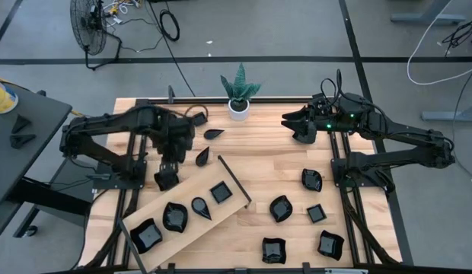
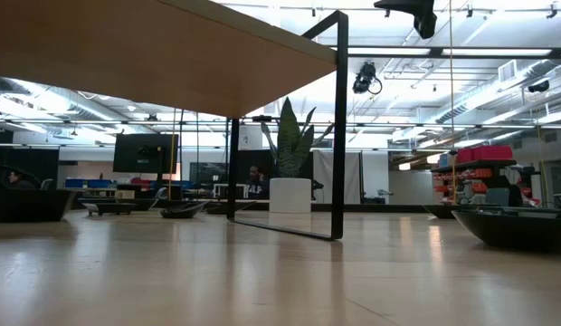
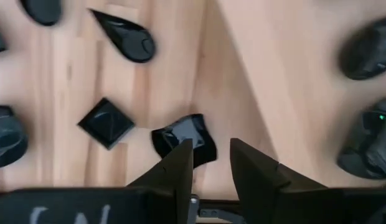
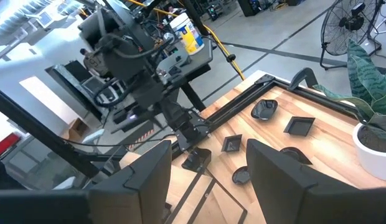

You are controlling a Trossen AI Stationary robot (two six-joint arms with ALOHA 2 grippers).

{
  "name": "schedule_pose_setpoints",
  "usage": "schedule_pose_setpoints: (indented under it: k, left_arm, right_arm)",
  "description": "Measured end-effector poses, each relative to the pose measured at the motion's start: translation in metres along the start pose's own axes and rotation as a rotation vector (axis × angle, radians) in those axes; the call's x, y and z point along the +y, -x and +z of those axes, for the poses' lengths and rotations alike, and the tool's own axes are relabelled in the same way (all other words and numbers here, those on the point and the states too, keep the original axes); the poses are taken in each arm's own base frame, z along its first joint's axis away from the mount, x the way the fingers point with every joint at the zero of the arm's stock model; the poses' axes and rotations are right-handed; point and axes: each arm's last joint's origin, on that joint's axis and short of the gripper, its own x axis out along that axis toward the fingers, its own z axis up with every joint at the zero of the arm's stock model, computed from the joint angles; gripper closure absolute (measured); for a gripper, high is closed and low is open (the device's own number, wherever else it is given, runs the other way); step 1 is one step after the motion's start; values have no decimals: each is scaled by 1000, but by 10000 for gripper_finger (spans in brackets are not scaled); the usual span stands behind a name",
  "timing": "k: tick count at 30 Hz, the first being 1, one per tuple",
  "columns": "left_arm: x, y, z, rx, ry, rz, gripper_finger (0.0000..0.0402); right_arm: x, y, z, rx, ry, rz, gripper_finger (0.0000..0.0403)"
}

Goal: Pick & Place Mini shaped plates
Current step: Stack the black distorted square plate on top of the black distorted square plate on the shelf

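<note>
Black teardrop plate (image 1: 202,207), tip board-crosswise

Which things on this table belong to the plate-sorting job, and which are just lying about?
Job:
- black mini plates, loose on the table
- plates on the board
- wooden board
- left gripper, over a loose plate beside the board

Lying about:
- potted plant
- floor fan

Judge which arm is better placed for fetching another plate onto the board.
Left: its pincer hangs open just beside the wooden board's upper edge, near loose plates. The right pincer waits open, farther back.
</note>
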Motion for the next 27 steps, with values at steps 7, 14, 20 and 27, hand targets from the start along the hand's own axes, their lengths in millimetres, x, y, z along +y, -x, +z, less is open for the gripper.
schedule_pose_setpoints:
  k: [7,14,20,27]
  left_arm:
    - [14,-6,-3,19,26,33,289]
    - [22,-29,-21,55,70,7,283]
    - [32,-49,-34,68,144,6,222]
    - [42,-94,-49,167,145,22,147]
  right_arm:
    - [0,0,0,0,0,-1,193]
    - [0,0,0,-4,0,-2,193]
    - [0,0,0,-4,1,-1,193]
    - [0,0,0,-4,1,-1,193]
